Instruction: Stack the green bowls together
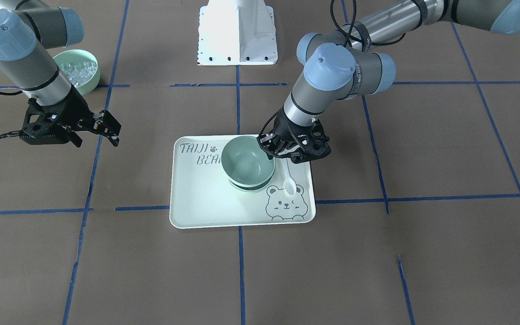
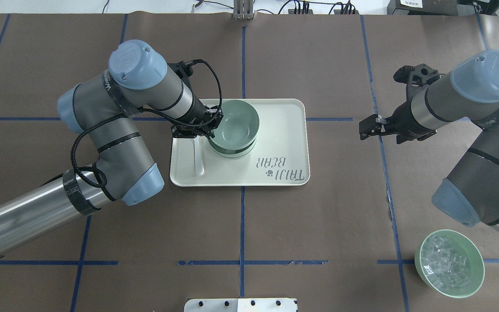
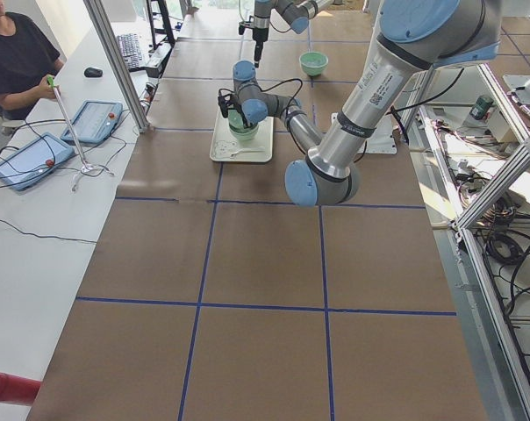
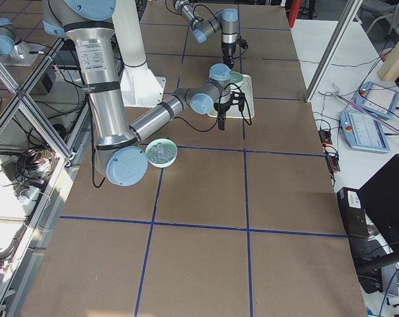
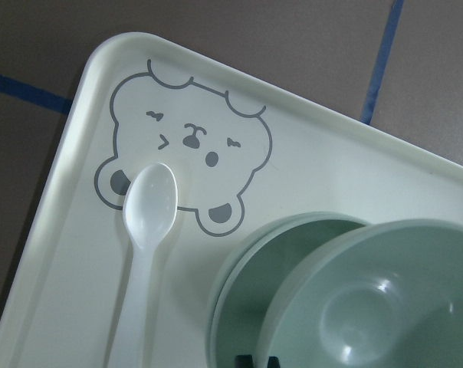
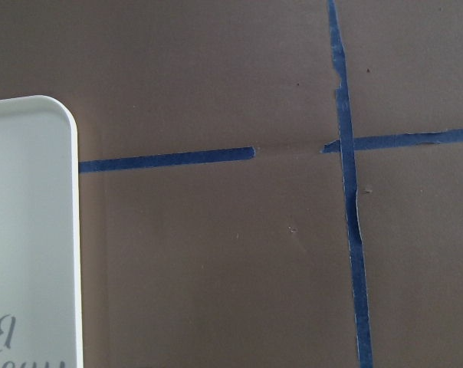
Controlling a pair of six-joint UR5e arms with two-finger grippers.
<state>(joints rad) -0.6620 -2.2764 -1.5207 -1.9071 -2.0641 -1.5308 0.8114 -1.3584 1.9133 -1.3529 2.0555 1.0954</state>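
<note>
Pale green bowls stand stacked on the cream tray near its middle. The top bowl sits tilted over the lower ones. My left gripper is at the top bowl's rim on the spoon side and shut on it. It also shows in the overhead view. Only its fingertips show in the left wrist view, at the rim of the top bowl. My right gripper is open and empty above the bare table, well to the right of the tray.
A white plastic spoon lies on the tray beside the stack, over the bear print. A straighter-sided mint bowl of clear cubes stands near the robot's right side. The white robot base is at the table's edge.
</note>
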